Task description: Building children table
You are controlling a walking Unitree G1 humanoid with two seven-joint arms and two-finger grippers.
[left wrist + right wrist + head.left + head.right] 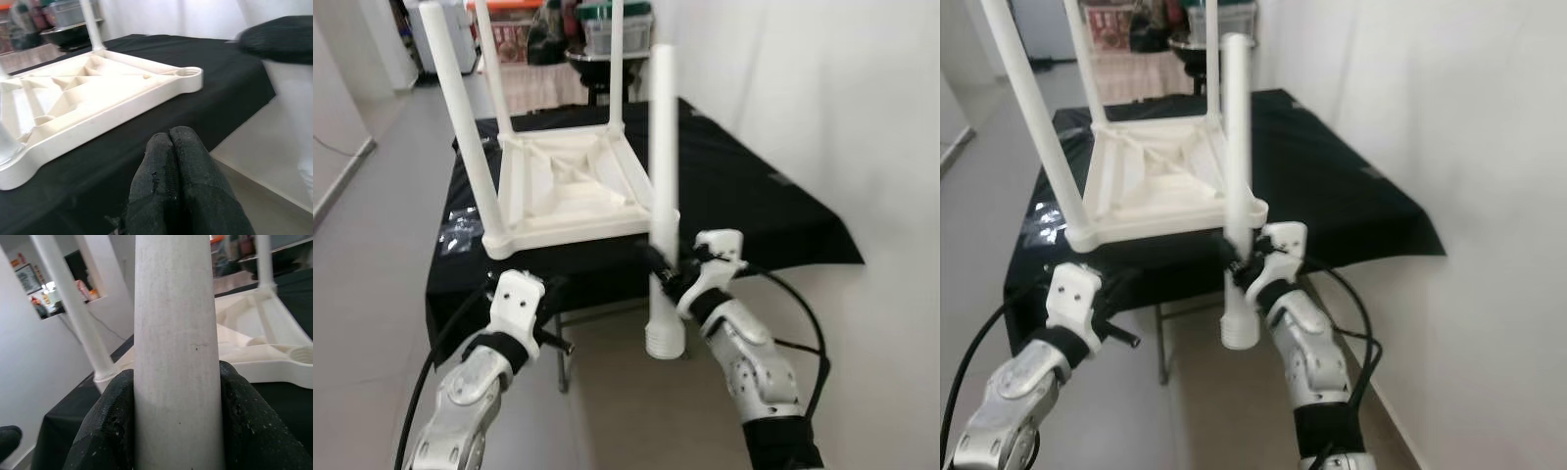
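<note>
3 of 4 legs already in on the upside-down white kids' table [570, 191] on the black-draped worktop [754, 211], last leg [663, 147] clamped upright in right hand [677, 277] just off the empty corner socket [188, 72], left hand [176, 147] closed on nothing, so approx 1 insertion left imo.

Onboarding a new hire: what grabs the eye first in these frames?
The upturned white table top on the black-draped table, three legs already pointing up. Next, the right claw shut on the fourth leg, holding it upright off the table's near edge beside the empty corner socket. The left claw hangs shut, holding nothing, before that edge.
</note>
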